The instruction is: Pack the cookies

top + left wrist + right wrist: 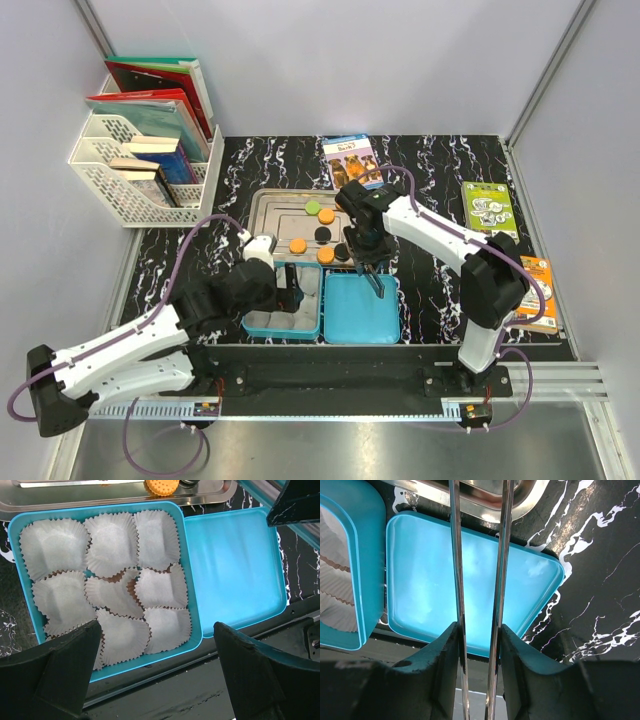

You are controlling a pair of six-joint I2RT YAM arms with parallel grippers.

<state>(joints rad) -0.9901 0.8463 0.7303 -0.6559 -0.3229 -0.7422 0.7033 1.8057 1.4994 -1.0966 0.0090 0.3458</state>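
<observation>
A: Cookies (pixel 322 236) — orange, black, one green — loose on steel tray (pixel 272 212), behind teal box (pixel 194 605).
B: Noted. Box lined with white paper cups (pixel 112 542); lid (pixel 425 580) flat, just beside.
A: Right gripper (pixel 479 645) clamped on metal tongs (pixel 457 570) — blades apart, above lid. Left gripper (pixel 157 630) spread wide over box.
</observation>
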